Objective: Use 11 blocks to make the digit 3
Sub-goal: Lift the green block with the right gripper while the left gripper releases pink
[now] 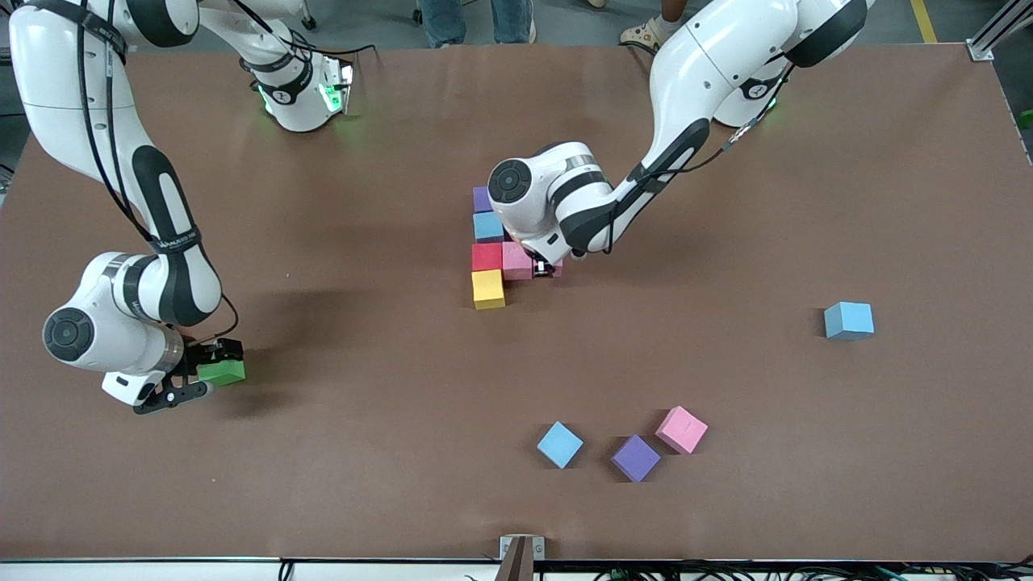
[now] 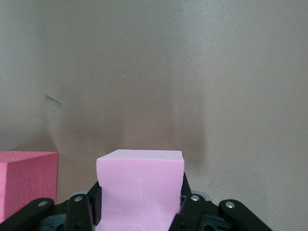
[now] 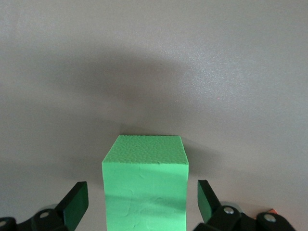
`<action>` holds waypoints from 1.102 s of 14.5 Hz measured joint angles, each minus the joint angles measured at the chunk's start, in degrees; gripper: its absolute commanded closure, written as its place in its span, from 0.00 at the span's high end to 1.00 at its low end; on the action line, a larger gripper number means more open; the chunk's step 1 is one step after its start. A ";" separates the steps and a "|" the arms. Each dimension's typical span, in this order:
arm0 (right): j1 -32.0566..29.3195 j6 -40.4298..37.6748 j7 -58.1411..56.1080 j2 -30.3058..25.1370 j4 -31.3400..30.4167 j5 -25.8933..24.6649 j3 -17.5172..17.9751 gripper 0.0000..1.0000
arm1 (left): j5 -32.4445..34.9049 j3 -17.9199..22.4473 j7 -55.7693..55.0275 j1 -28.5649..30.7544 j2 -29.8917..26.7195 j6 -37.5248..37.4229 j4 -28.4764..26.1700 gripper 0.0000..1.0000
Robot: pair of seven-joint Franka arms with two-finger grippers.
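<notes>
My left gripper [image 2: 139,211] pinches a pink block [image 2: 139,185] beside the red block [image 1: 487,257] in the half-built digit 3 [image 1: 489,246]. My right gripper [image 3: 142,202] straddles a green block [image 3: 144,185], fingers wide, not touching. No legible writing.

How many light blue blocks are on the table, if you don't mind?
3: one in the figure, one loose near the purple block, one alone toward the left arm's end. The left arm may hide others.

Quick count of cubes on the table [image 1: 323,484]: three pink ones [image 1: 681,429], three light blue [image 1: 849,319], two purple [image 1: 635,457], one red [image 1: 487,257], one yellow [image 1: 487,289], one green [image 1: 223,372]. Eleven total, plus two robot arms.
</notes>
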 measured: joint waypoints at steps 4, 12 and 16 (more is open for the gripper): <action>0.04 0.01 -0.28 0.28 0.08 0.00 0.20 0.80 | 0.00 0.00 -0.09 -0.14 0.09 0.00 0.12 0.09; 0.18 0.07 -0.36 0.78 0.52 0.19 0.40 0.41 | 0.00 1.04 -0.17 -0.88 0.21 0.14 0.43 1.00; 2.09 0.06 -0.33 0.50 2.89 1.69 1.02 0.42 | 0.00 1.33 -0.15 -0.86 0.04 -0.20 3.08 1.00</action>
